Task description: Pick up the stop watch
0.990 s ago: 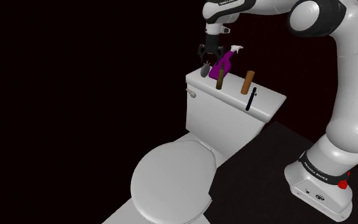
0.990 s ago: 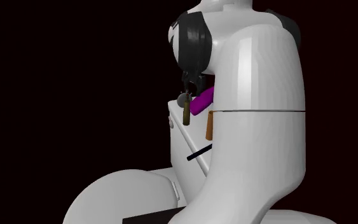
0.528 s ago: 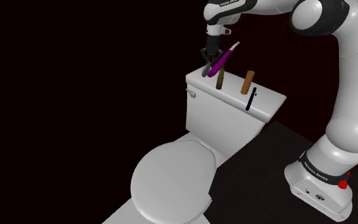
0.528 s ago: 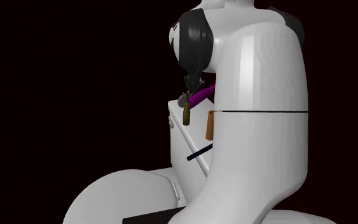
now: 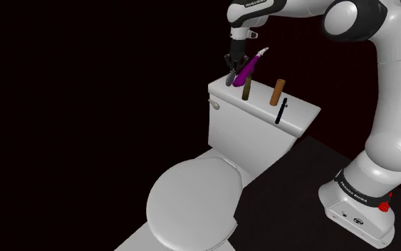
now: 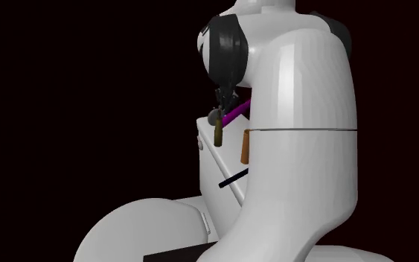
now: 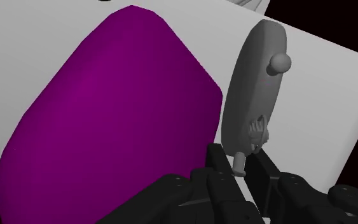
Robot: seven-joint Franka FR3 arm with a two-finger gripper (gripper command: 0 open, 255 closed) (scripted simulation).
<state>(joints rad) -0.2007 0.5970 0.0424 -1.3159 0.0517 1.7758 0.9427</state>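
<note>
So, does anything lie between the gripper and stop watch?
Nothing: the wrist view shows the stem of the grey stop watch reaching into the gripper, the purple bottle beside it.

The gripper (image 5: 230, 75) hangs over one end of the toilet tank (image 5: 259, 110). The stop watch (image 7: 257, 95) is at its tips, stem pinched between the fingers (image 7: 220, 167). The spray bottle (image 5: 249, 67) leans just beside the gripper. A small bottle (image 5: 246, 88) stands near, a tube (image 5: 278, 92) farther along the tank, a pen (image 5: 281, 112) farthest. The toilet lid (image 5: 191, 203) lies well below.
</note>
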